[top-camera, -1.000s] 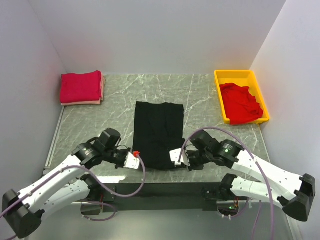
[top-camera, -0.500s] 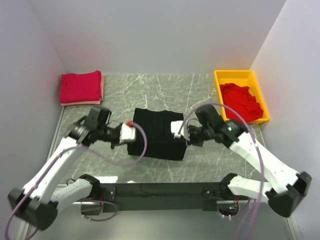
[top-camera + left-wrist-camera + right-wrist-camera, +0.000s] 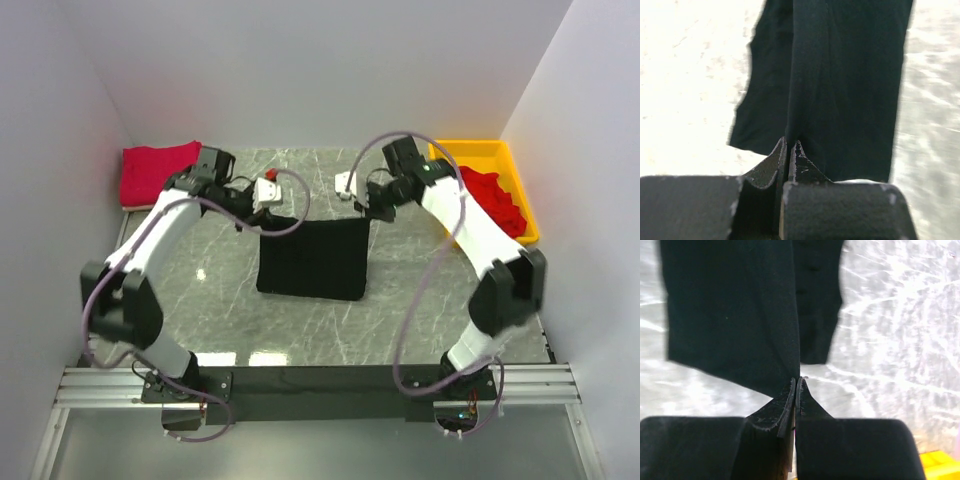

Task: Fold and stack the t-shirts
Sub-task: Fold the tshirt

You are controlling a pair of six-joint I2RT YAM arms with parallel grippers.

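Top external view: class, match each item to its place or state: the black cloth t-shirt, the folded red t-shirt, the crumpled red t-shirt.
1 black cloth t-shirt
2 folded red cloth t-shirt
3 crumpled red cloth t-shirt

A in the yellow plastic tray
B far left corner of the grey marble table
C pinched by the left gripper and the right gripper

Pairs: 1-C, 2-B, 3-A.

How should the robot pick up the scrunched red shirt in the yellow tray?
Pinch a raised wrinkle near the middle of the red shirt, coming straight down from above. It lies crumpled in a heap, and the walls of the yellow tray would probably block a sideways reach.
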